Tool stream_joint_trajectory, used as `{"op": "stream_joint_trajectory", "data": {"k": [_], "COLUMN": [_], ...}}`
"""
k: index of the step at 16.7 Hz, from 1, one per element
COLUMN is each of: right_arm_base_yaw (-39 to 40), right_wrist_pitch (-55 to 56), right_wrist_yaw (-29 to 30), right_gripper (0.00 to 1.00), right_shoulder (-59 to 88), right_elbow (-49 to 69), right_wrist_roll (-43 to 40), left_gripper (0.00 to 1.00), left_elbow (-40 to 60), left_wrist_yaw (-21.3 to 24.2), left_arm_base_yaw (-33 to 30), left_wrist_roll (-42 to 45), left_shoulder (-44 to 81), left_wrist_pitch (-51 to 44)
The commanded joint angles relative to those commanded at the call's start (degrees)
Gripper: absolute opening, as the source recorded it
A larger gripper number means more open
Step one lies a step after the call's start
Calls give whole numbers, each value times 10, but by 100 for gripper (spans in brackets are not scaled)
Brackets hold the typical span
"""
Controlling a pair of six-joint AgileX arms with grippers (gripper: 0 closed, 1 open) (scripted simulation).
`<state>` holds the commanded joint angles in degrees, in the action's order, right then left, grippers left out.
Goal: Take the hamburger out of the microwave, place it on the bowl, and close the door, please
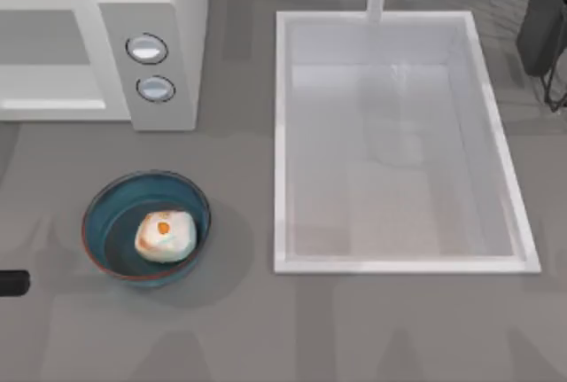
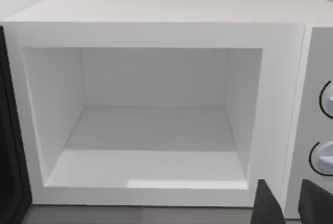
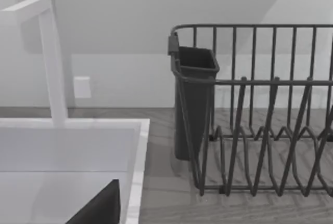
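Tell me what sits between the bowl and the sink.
Nothing: in the top view, bare grey countertop separates the bowl, holding the hamburger, from the sink.

microwave [image 1: 97,41]: smooth matt white shell, plastic-looking; cavity walls plain matt, pale grey-white in left wrist view. Two knobs [image 1: 147,49] upper left of top view, silver metallic rims, glassy pale faces. Bowl [image 1: 146,228]: glossy blue-teal glaze, ceramic look, thin reddish-orange rim, darker inside. Hamburger [image 1: 165,236]: smooth whitish-cream, slightly shiny, orange spot on top. Desk [image 1: 354,329]: matt grey, faint wood-grain streaks. Sink [image 1: 532,249]: glossy white, smooth, faint sheen on the floor. Faucet [image 3: 52,57]: smooth white. Dish rack [image 3: 260,115]: thin dark wire, metal look, matt; its cup [image 3: 192,99] dark matt plastic-looking.
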<state>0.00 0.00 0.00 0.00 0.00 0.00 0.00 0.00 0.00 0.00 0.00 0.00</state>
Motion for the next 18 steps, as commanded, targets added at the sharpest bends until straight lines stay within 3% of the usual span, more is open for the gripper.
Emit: {"op": "stream_joint_trajectory", "data": {"k": [10, 14, 18], "right_arm_base_yaw": [0, 0, 0], "right_wrist_pitch": [0, 0, 0], "right_wrist_yaw": [0, 0, 0], "right_gripper": [100, 100, 100], "right_shoulder": [0, 0, 0], "right_elbow": [0, 0, 0], "right_wrist_roll": [0, 0, 0], "left_gripper": [0, 0, 0], "left_elbow": [1, 8, 7], "left_wrist_yaw": [2, 39, 39], "left_arm_base_yaw": [2, 39, 38], "left_wrist_roll": [0, 0, 0], "left_shoulder": [0, 2, 2], "left_wrist_pitch": [-1, -6, -6]}}
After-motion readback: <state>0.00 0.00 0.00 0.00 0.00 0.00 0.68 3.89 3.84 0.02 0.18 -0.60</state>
